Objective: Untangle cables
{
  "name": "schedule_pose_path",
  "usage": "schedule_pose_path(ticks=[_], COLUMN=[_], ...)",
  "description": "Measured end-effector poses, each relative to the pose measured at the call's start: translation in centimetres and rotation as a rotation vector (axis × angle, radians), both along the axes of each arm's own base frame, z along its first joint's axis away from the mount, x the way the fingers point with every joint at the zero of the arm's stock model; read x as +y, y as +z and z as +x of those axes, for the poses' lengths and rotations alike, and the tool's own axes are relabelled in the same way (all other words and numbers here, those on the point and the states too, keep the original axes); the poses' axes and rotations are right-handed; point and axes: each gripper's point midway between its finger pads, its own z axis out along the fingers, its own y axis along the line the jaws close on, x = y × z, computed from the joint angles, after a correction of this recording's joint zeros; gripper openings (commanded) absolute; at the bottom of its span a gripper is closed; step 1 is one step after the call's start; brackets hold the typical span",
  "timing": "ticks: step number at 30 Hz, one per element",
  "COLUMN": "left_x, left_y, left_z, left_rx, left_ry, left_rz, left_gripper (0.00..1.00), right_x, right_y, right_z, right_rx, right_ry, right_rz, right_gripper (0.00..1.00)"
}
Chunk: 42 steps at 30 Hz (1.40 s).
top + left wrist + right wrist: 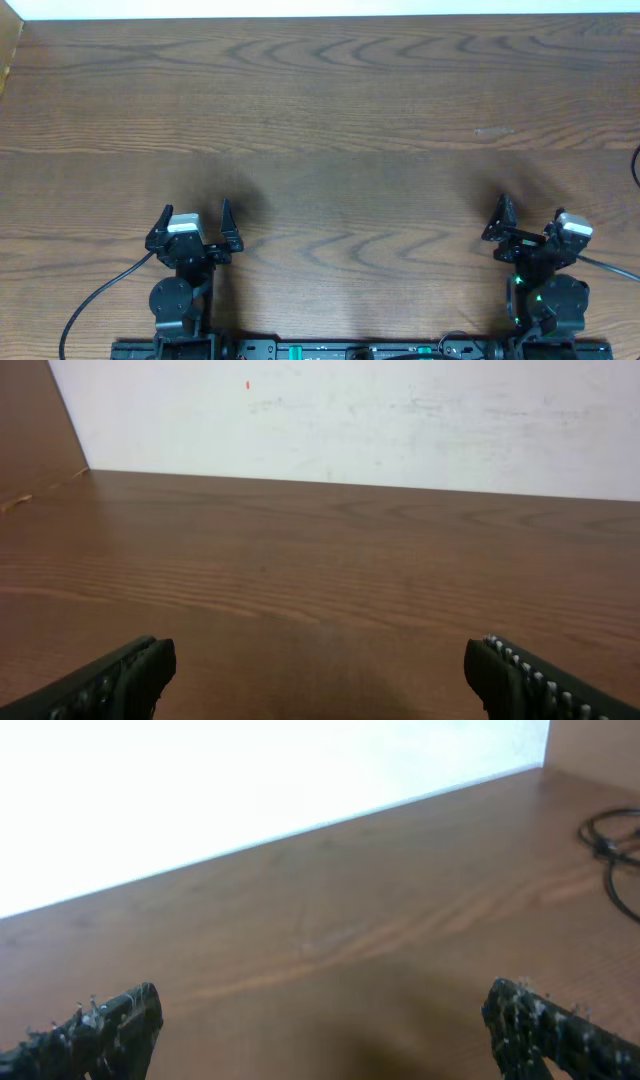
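Ahead of the left gripper (pixel 196 210), bare wood of the table (pixel 330 110) runs unbroken to the white wall (pixel 350 420), which closes the far edge. An upright left panel (pixel 40 420) of wood bounds that side. The right gripper (pixel 530 214) faces the same open stretch, shut in at the far right corner by a right panel (pixel 600 745). A black cable tangle (pixel 603 845) (thin, lying flat) sits near the table's right edge, well apart from both grippers.

Bench (pixel 320 90): dark brown wood grain, pale scuff (pixel 493 131) on surface. White wall (pixel 350 420) along bench's far edge, small red speck (pixel 248 385) on it. Wooden side panel (pixel 40 420) meets wall at bench corner.
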Motion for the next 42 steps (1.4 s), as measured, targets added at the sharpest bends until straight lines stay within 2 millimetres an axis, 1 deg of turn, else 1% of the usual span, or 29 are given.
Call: schedule_pose_path(ticks=[6,17,21,25,31,42], left_x=[0.0,0.0,0.0,0.0,0.0,0.0], left_y=[0.0,0.0,0.0,0.0,0.0,0.0], left_z=[0.0,0.0,0.0,0.0,0.0,0.0], left_rx=[0.0,0.0,0.0,0.0,0.0,0.0], left_ry=[0.0,0.0,0.0,0.0,0.0,0.0], left_rz=[0.0,0.0,0.0,0.0,0.0,0.0], left_gripper=[0.98,0.98,0.98,0.98,0.98,0.98], right_x=[0.4,0.9,1.2,1.6,2.3,2.5], right_y=[0.2,0.0,-0.5,-0.5,-0.6,-0.6], right_z=[0.5,0.6,0.6,0.6,0.6,0.6], right_rx=[-0.088,-0.093,-0.071,-0.066,-0.052,-0.046], right_ry=[0.025,0.054,0.07,0.097,0.151,0.171], right_rz=[0.004,0.006,-0.001,-0.041,-0.163,-0.246], right_gripper=[0.99,0.99,0.99,0.99,0.99,0.99])
